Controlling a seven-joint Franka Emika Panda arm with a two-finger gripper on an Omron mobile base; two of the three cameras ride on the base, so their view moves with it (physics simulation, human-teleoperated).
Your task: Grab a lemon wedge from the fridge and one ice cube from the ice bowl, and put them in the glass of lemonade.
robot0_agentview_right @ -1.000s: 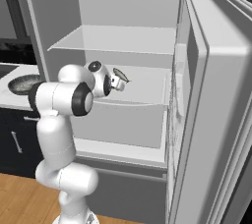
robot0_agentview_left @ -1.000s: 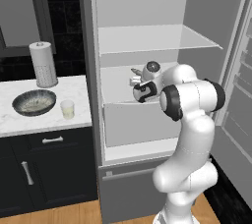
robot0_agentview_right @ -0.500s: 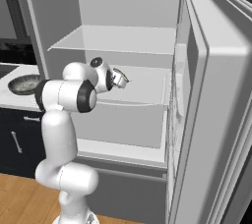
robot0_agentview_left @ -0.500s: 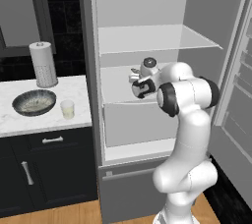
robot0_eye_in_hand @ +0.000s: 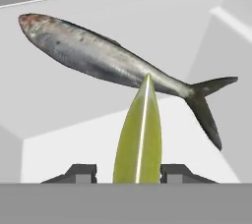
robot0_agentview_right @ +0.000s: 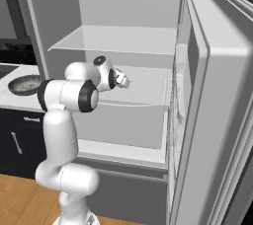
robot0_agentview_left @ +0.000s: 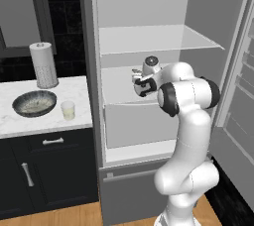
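Note:
The lemon wedge (robot0_eye_in_hand: 138, 139), a narrow yellowish-green piece, lies on the white middle shelf of the open fridge (robot0_agentview_left: 149, 17), just in front of a grey fish (robot0_eye_in_hand: 108, 61). My gripper (robot0_eye_in_hand: 129, 171) straddles the wedge, one fingertip on each side. The jaws are narrowed; the right tip meets the wedge and a small gap shows on the left. In the base views the gripper (robot0_agentview_left: 138, 79) (robot0_agentview_right: 126, 82) reaches into the middle shelf. The ice bowl (robot0_agentview_left: 33, 103) and the glass of lemonade (robot0_agentview_left: 67, 110) stand on the marble counter to the fridge's left.
A white paper-towel roll (robot0_agentview_left: 43, 65) stands behind the bowl. The fridge door (robot0_agentview_right: 212, 120) hangs open on the right, close to the arm. Dark cabinets with drawers (robot0_agentview_left: 52, 141) sit under the counter. A glass shelf (robot0_agentview_left: 158, 39) runs above the hand.
The jaws have drawn in from wide open to close around the lemon wedge. The hand has eased slightly deeper onto the shelf.

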